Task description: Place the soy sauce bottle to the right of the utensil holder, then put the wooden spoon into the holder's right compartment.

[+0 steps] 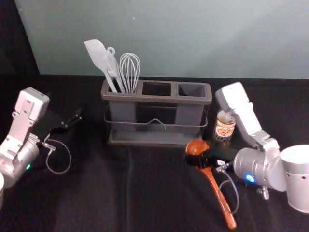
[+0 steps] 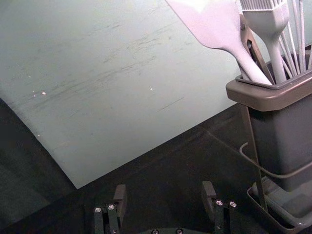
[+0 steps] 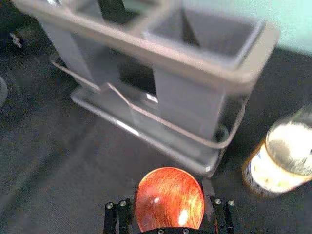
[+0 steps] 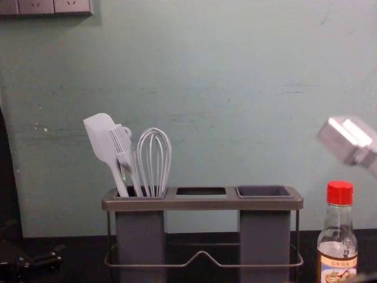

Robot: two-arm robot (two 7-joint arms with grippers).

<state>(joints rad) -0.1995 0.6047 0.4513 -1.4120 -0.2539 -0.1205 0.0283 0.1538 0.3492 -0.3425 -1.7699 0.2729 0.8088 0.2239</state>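
Observation:
The utensil holder (image 1: pixel 157 98) stands upright, its right compartment (image 3: pixel 204 34) empty. The soy sauce bottle (image 1: pixel 224 126) is upright just right of it; the chest view shows the red-capped bottle (image 4: pixel 339 236) beside the holder (image 4: pixel 203 203). My right gripper (image 1: pixel 195 160) is in front of the holder's right end, shut on the wooden spoon (image 1: pixel 217 193) near its bowl, the handle slanting toward the front. In the right wrist view the spoon's bowl (image 3: pixel 169 200) lies between the fingertips of my right gripper (image 3: pixel 169 207). My left gripper (image 1: pixel 75 119), left of the holder, is open and empty, as my left gripper (image 2: pixel 163 197) shows in its wrist view.
A white spatula (image 1: pixel 99 58), a brush and a whisk (image 1: pixel 130 70) stand in the holder's left compartment. The pale wall (image 4: pixel 206 88) rises behind the black-covered table (image 1: pixel 120 193). My right arm extends in front of the bottle.

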